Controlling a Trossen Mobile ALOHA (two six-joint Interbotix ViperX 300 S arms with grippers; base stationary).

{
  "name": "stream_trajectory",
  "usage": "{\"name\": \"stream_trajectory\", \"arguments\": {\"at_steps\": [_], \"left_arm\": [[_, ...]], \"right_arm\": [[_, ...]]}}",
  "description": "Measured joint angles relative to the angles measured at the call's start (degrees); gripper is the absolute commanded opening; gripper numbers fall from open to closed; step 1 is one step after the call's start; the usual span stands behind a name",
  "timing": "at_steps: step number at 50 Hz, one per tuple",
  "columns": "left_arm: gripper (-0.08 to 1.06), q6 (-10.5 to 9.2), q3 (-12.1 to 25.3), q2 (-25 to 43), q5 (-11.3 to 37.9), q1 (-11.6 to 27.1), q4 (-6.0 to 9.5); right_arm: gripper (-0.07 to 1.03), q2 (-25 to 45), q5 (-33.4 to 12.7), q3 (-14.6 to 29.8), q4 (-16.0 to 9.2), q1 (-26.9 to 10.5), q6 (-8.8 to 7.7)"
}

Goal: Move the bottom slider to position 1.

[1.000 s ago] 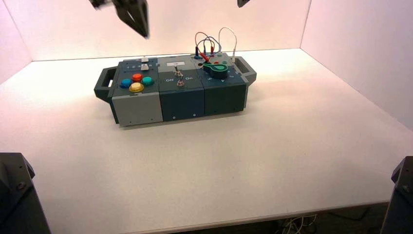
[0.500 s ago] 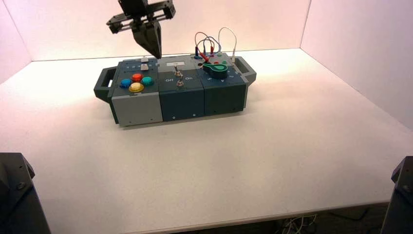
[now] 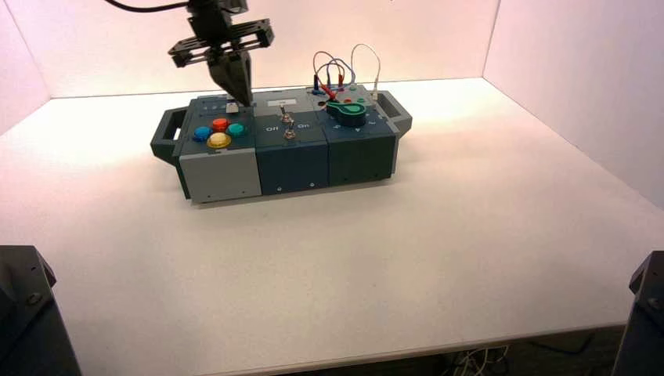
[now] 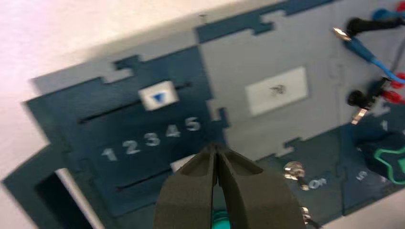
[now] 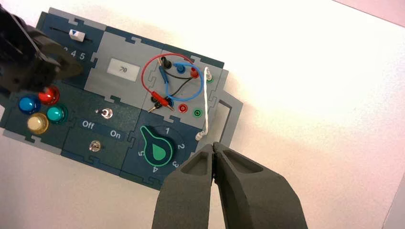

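The box (image 3: pixel 290 157) stands at the back of the table. My left gripper (image 3: pixel 243 100) is shut and empty, its tips just over the slider panel at the box's back left. In the left wrist view its fingertips (image 4: pixel 216 149) meet right beside the bottom slider (image 4: pixel 179 164), a white knob half hidden behind one finger. The printed 1 (image 4: pixel 109 154) starts the digit row at the far end of that slot. The top slider (image 4: pixel 159 95) sits above the 3 and 4. My right gripper (image 5: pixel 213 145) hangs shut high over the knob end of the box.
Coloured round buttons (image 3: pixel 219 131) lie in front of the sliders. Two metal toggle switches (image 3: pixel 289 125) stand in the middle section, below a small display (image 5: pixel 123 69). The green knob (image 3: pixel 350 113) and looping wires (image 3: pixel 337 66) fill the right end. Pale walls enclose the table.
My left gripper has come in from the upper left and dropped onto the slider panel. The box has not moved; the right arm has risen slightly.
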State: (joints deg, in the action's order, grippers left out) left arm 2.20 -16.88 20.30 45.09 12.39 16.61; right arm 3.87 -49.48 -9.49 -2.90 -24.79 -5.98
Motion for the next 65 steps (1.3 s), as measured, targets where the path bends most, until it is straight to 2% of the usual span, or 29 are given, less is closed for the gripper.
{"name": "stream_trajectory", "arguments": {"at_steps": [19, 46, 65], "left_arm": [[-0.03, 0.7, -0.4, 0.1, 1.2, -1.1, -0.26], [-0.03, 0.88, -4.7, -2.0, 1.6, -4.9, -1.85], [-0.03, 1.14, -5.3, -3.2, 2.1, -5.1, -2.11]], "right_arm": [[-0.02, 0.0, 0.0, 0.0, -0.1, 0.0, 0.26], [-0.02, 0.3, -0.1, 0.0, -0.1, 0.0, 0.53], [-0.02, 0.3, -0.1, 0.0, -0.1, 0.0, 0.53]]}}
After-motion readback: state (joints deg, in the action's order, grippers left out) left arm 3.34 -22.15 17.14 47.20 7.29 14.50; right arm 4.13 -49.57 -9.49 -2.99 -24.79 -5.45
